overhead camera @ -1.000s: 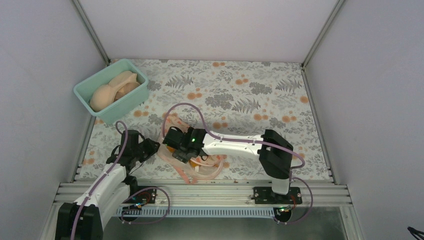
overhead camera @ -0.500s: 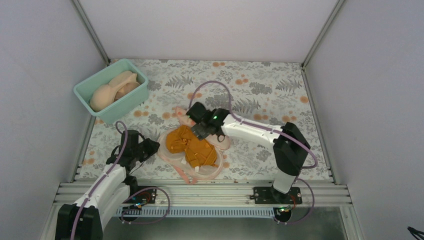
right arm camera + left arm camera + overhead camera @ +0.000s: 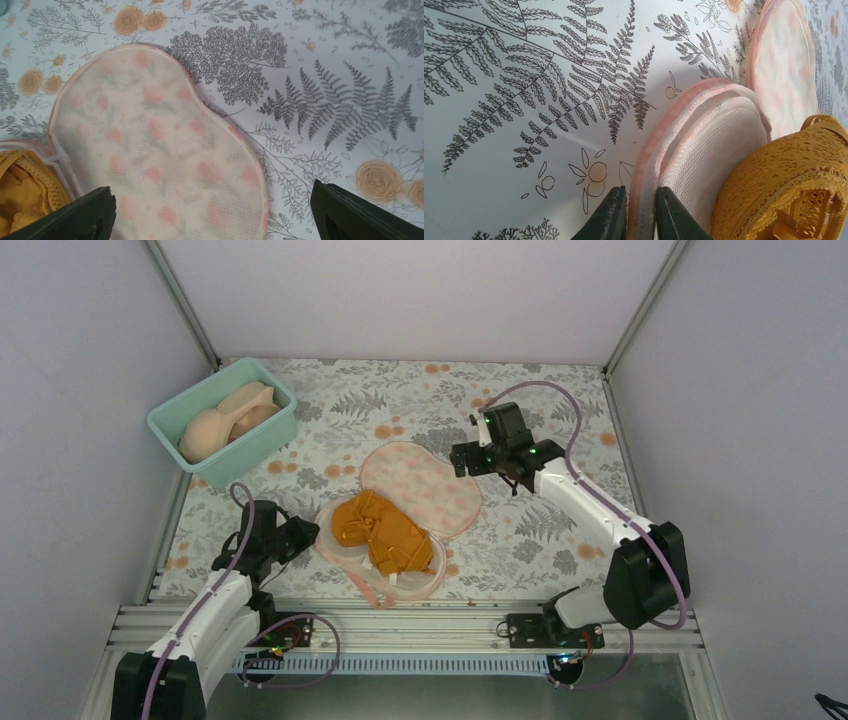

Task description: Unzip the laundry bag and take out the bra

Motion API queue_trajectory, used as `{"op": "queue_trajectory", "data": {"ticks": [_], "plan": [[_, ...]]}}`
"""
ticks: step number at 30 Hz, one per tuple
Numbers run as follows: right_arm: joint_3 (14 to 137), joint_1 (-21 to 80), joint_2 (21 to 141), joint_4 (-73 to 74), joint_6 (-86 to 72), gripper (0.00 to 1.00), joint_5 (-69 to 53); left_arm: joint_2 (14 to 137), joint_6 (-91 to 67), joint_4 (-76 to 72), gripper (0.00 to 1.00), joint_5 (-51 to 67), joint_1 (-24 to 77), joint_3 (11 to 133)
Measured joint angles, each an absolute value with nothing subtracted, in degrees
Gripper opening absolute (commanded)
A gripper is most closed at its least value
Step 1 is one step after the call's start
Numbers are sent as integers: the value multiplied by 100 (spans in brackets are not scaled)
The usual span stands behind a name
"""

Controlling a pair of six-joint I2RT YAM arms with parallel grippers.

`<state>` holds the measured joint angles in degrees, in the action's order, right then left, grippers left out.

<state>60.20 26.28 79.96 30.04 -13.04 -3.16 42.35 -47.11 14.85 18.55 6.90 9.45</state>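
The laundry bag (image 3: 425, 490) now lies opened out on the floral table (image 3: 560, 400), near the middle of the near edge. Its printed flap, hidden under the right arm a second ago, is spread flat toward the far right. The bra (image 3: 385, 530) sits exposed in the bag's near half. The right gripper (image 3: 490, 468) has swung away past the flap's right end, claw spread wide and empty. The left gripper (image 3: 641, 200) stays pinched on the bag's pink trim at its left end.
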Motion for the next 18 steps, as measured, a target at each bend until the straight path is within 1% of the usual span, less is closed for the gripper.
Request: {"op": "queue_trajectory", "data": {"ticks": [6, 8, 11, 15, 18], "plan": [[5522, 2469, 7926, 2917, -1424, 95, -773, 4219, -4713, 1485, 19, 1848, 690, 934], [5426, 2469, 8060, 2932, -1476, 92, -749, 4209, -4713, 1485, 19, 1848, 692, 930], [5323, 2467, 8442, 2930, -1516, 91, -670, 4200, -4711, 1487, 19, 1848, 692, 930], [5140, 2467, 8803, 2936, -1553, 81, -456, 4191, -4711, 1487, 19, 1846, 692, 930], [5087, 2467, 8978, 2926, -1577, 67, -333, 4178, -4711, 1487, 19, 1846, 692, 930]]}}
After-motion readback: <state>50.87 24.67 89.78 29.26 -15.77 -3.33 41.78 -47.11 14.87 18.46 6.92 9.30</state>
